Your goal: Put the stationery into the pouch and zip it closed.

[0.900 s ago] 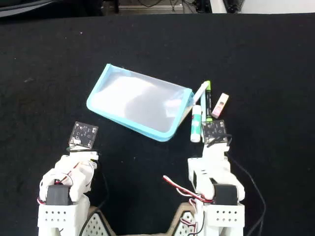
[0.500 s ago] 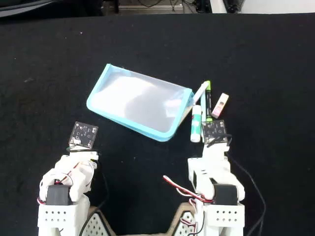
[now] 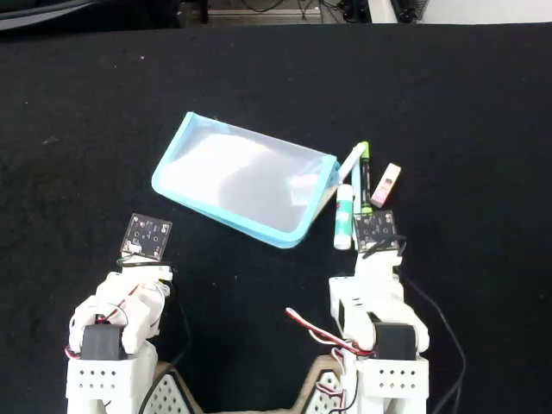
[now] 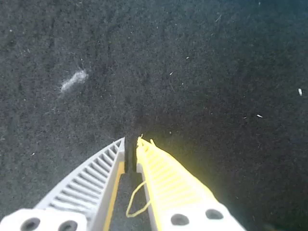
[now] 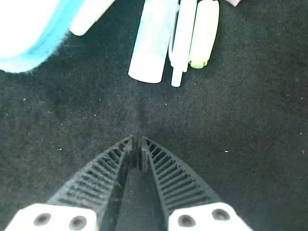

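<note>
- Across the last second nothing has shifted in the high view: both arms sit where they were at the near edge of the tabletop point(image 3: 466, 112), and every item lies exactly as before.
- The left gripper point(image 4: 131, 154) is clenched on nothing, its jaws meeting at the tips over bare black cloth, near and left of the pouch point(image 3: 246, 179).
- The right gripper point(image 5: 136, 144) is likewise pinched together and empty, just near of the stationery and pointing at it.
- The pouch lies flat at mid-table, turquoise-edged. Its right end looks open, though I cannot be sure of the zip.
- All the stationery is outside it, clustered at its right end:
  - The glue stick point(image 3: 344, 216), the pen point(image 3: 355, 185) and the green highlighter point(image 3: 365, 177) lie side by side.
  - The eraser point(image 3: 386, 185) lies just right of them.
  - The white marker point(image 3: 349, 162) is angled toward the pouch's far-right corner.
- Since nothing has moved, I judge the task to be at its very start: no item loaded, no zip drawn.
- The right gripper seems best placed for a first pick. It would have to spread its jaws first, and the tight row may make singling out one stick awkward.
</note>
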